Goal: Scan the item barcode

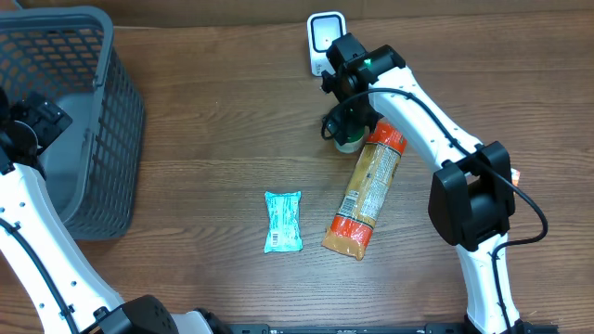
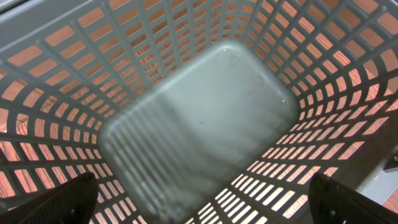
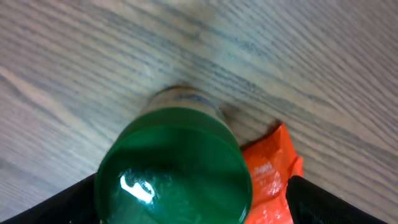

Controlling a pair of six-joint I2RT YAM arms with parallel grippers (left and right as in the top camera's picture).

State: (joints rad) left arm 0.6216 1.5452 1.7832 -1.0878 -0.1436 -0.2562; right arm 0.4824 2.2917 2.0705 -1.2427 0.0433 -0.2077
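a mock shop checkout on a robot test bench: a dark wood-grain table (image 1: 213,121) carries a grey plastic lattice shopping basket (image 1: 116,139), a small white upright barcode scanner (image 1: 324,37) and packaged groceries: a long orange snack bag (image 1: 367,195), a teal foil wrapper (image 1: 283,222), a green-lidded jar (image 3: 174,174). white jointed robot arms (image 1: 422,116) flank it.

Grey lattice basket (image 1: 111,139), teal snack wrapper (image 1: 283,222), tan packet (image 1: 366,190) with orange ends, green-lidded jar (image 3: 174,168), brown wood-grain table (image 1: 213,111).
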